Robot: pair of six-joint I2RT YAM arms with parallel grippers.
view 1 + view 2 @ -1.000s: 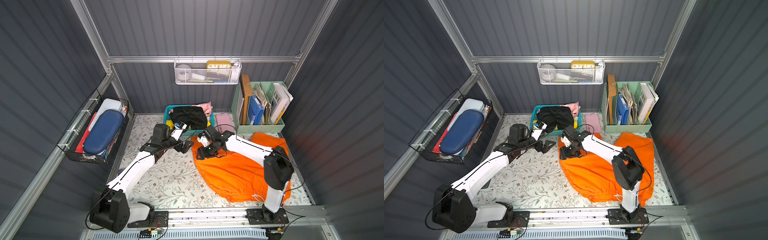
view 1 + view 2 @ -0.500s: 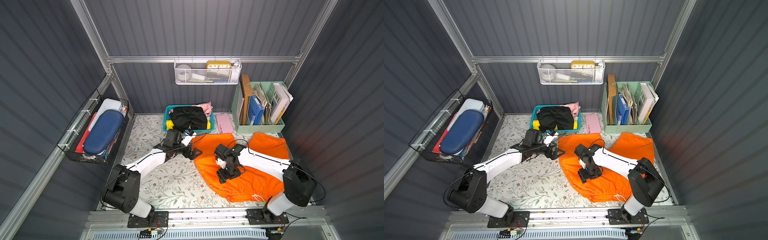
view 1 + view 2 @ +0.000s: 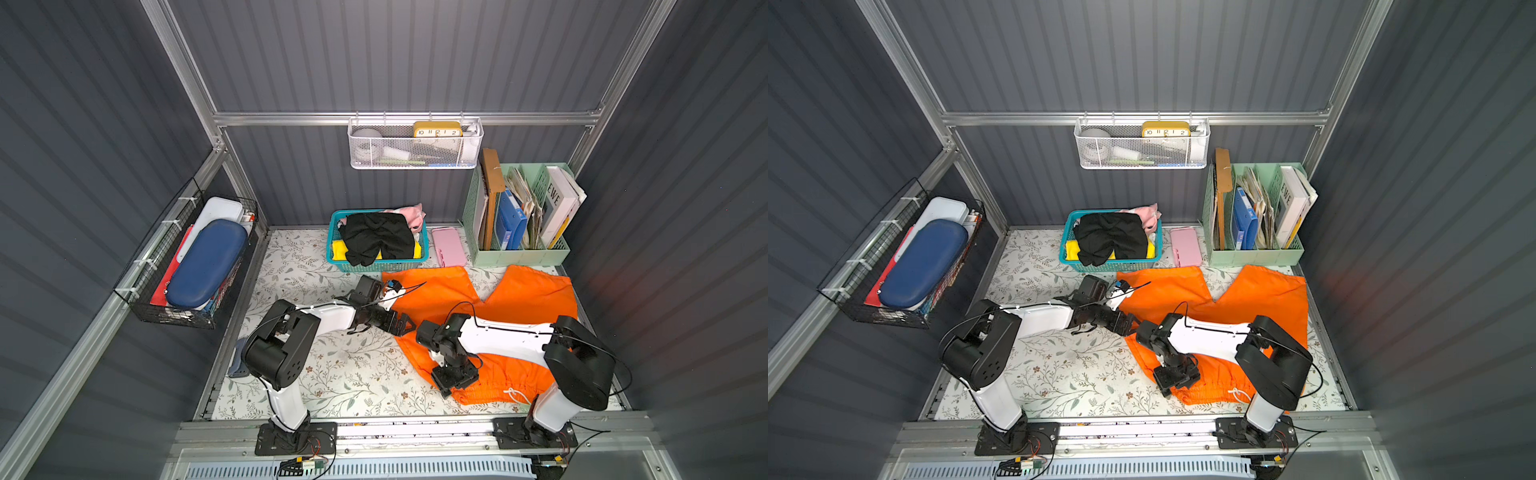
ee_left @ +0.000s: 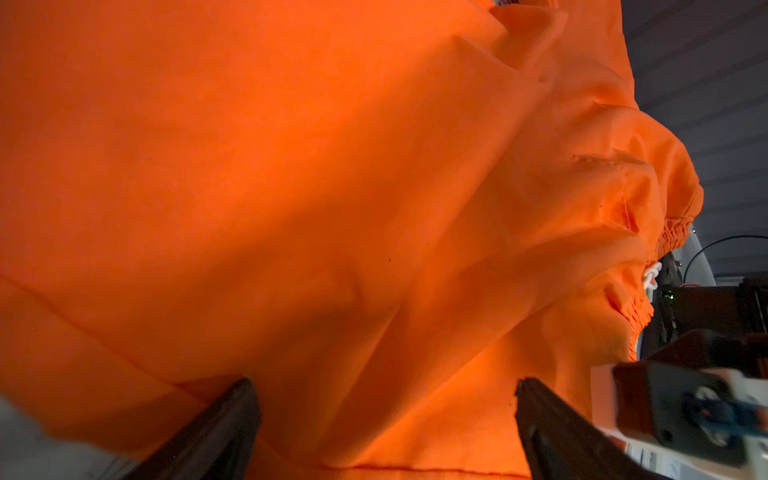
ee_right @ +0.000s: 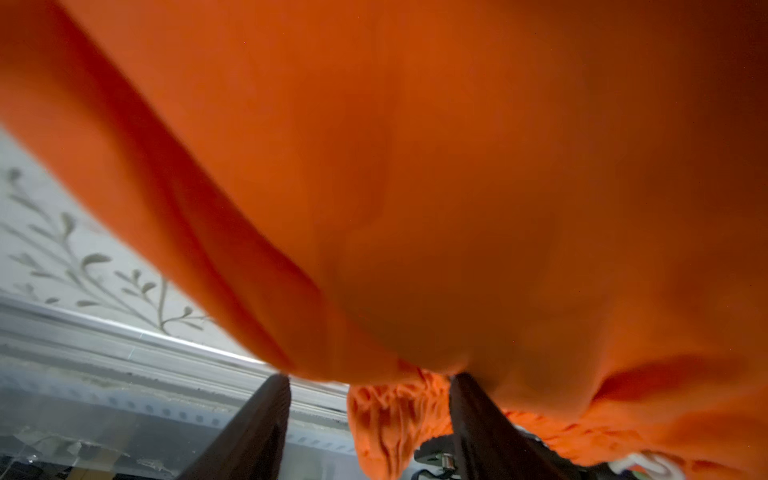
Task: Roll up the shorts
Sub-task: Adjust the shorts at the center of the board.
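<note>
Orange shorts (image 3: pixel 528 291) spread flat on right half of floral desk (image 3: pixel 332 374), legs fanned toward back wall, gathered waistband and white drawstring (image 3: pixel 515 395) at front edge; black shorts (image 3: pixel 376 237) heaped in teal basket (image 3: pixel 386 264) at the back. Left arm (image 3: pixel 328 318) folded low, forearm stretched across desk, left jaws spread wide and empty at the orange fabric's left edge. Right arm (image 3: pixel 507 338) lying low over the fabric, wrist bent down toward front, right jaws parted partway astride a bunch of waistband, not seen clamped.
</note>
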